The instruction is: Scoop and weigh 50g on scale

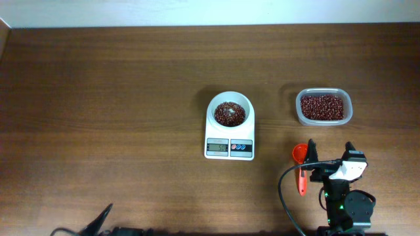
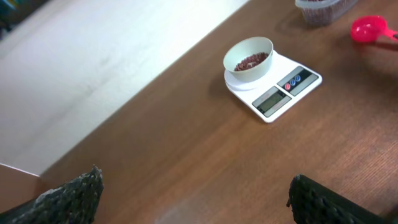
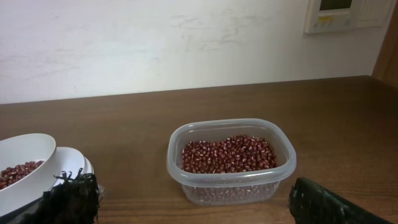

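Note:
The white scale [image 1: 230, 147] stands mid-table, and its round bowl [image 1: 230, 111] holds a small heap of dark red-brown beans [image 1: 230, 113]. The left wrist view shows the scale [image 2: 273, 93] and its bowl of beans [image 2: 251, 61] far ahead. The display is too small to read. My right gripper [image 1: 330, 151] is open near the front edge, right of the scale, with nothing between its fingers. In its wrist view the right gripper [image 3: 193, 202] faces the clear tub. My left gripper [image 2: 196, 199] is open over bare table at the front left, empty.
A clear rectangular tub [image 1: 323, 107] of beans [image 3: 227, 154] stands right of the scale, straight ahead of the right gripper. An orange-red plastic scoop [image 1: 300, 157] lies on the table just left of the right gripper's fingers, its handle pointing to the front edge.

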You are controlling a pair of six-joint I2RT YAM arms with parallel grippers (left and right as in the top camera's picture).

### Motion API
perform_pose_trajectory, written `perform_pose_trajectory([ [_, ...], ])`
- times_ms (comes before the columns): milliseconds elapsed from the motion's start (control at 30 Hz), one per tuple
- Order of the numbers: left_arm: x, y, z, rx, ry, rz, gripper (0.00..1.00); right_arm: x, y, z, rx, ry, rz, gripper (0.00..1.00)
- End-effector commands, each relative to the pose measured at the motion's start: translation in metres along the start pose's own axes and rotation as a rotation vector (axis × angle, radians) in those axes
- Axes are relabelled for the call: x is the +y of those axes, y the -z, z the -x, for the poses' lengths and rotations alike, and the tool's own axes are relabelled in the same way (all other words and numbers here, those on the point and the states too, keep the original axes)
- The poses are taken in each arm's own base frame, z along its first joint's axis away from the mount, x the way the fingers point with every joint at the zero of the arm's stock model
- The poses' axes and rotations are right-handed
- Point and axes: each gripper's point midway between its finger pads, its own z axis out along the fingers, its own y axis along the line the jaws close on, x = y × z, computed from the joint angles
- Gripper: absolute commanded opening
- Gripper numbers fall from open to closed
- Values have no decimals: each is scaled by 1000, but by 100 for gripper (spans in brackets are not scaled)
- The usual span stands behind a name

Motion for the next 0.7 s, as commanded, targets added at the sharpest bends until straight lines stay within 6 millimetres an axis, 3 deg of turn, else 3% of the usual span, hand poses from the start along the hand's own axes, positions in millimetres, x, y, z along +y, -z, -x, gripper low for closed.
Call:
perform_pose_trajectory([
  [0, 2, 7, 2, -18, 12, 37, 99, 1, 0, -4, 5, 1, 5, 99],
  [100, 4, 7, 4, -25, 10, 44, 99, 1, 0, -4, 5, 1, 5, 99],
  [167, 13, 2, 19, -89, -6, 71, 99, 1, 0, -3, 4, 1, 5, 99],
  [233, 25, -23, 25, -128, -17, 105, 99, 1, 0, -4, 5, 1, 5, 99],
  [300, 53, -60, 17, -145, 158, 217, 99, 1, 0, -4, 5, 1, 5, 99],
  [333, 71, -87, -2, -150, 359, 312, 99, 1, 0, -3, 4, 0, 5, 99],
  [367, 75, -108, -17, -149, 429, 344, 99, 1, 0, -3, 4, 1, 5, 99],
  [467, 65, -162, -56, -164, 424, 350, 99, 1, 0, -3, 4, 1, 5, 99],
  [567, 56, -188, -80, -205, 419, 366, 99, 1, 0, -4, 5, 1, 5, 99],
  [667, 46, -196, -101, -135, 421, 353, 99, 1, 0, -4, 5, 1, 5, 99],
])
